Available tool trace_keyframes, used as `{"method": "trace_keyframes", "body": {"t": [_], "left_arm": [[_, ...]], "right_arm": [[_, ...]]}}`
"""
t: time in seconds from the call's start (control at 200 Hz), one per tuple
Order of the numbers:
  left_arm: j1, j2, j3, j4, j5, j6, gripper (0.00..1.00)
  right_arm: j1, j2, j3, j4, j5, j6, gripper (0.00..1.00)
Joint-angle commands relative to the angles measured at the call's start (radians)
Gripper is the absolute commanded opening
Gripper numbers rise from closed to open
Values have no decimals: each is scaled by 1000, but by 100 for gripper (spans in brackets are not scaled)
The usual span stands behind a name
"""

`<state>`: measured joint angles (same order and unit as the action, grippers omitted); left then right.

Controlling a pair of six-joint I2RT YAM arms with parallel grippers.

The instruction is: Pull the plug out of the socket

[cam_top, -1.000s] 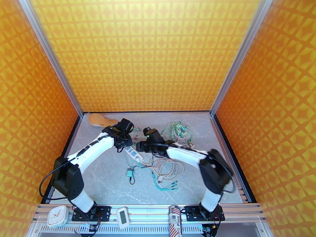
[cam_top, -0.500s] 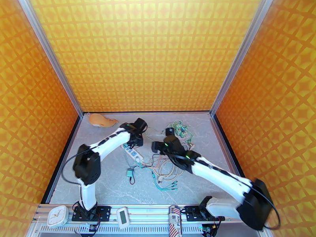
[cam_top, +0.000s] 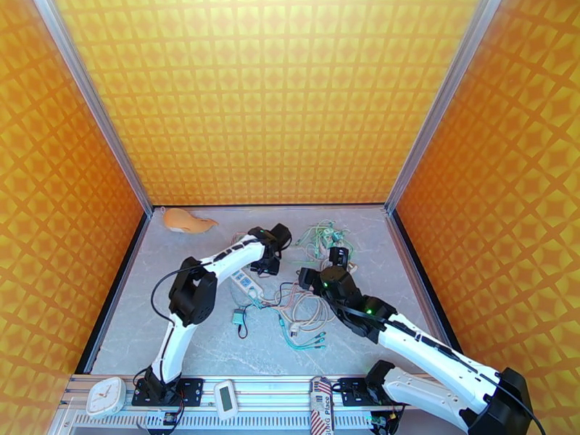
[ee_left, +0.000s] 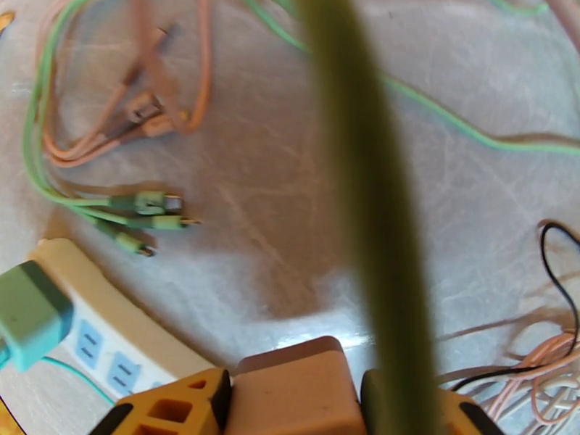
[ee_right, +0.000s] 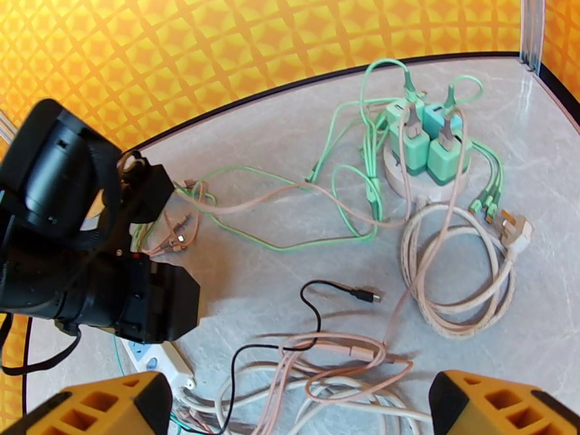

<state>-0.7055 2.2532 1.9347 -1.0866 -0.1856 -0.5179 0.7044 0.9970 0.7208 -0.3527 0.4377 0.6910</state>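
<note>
- Bright, warm light on my overhead feed, tinted by the walls (cam_top: 268, 96).
- Left wrist: near cable (ee_left: 362, 175) blurred (soft shadow on table (ee_left: 464, 212)).
- Right wrist edges bend.

block (ee_left: 290, 389) between the left fingers (ee_left: 174, 407), power strip (ee_left: 109, 346) to their left with a plug (ee_left: 25, 313) on its left end, charger cluster (ee_right: 424, 139) far ahead of the right fingers (ee_right: 94, 407), coiled cable (ee_right: 457, 284) just before it

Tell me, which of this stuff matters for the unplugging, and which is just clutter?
Job: power strip, teal plug on it, left gripper holding tan block.
Clutter: loose cables, charger cluster, coiled white cord, clock.
</note>
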Motion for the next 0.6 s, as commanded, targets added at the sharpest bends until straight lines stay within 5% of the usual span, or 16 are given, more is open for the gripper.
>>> {"method": "trace_keyframes", "body": {"t": [0.0, 0.27, 0.595], "left_arm": [[1, 10, 38, -43, -17, 11, 57], [1, -56, 56, -52, -8, 16, 82], [18, -237, -65, 20, -8, 34, 85]], "right_arm": [[-3, -9, -19, -5, -4, 35, 99], [-5, 50, -1, 36, -44, 18, 98], [-4, 171, 64, 98, -135, -27, 98]]}}
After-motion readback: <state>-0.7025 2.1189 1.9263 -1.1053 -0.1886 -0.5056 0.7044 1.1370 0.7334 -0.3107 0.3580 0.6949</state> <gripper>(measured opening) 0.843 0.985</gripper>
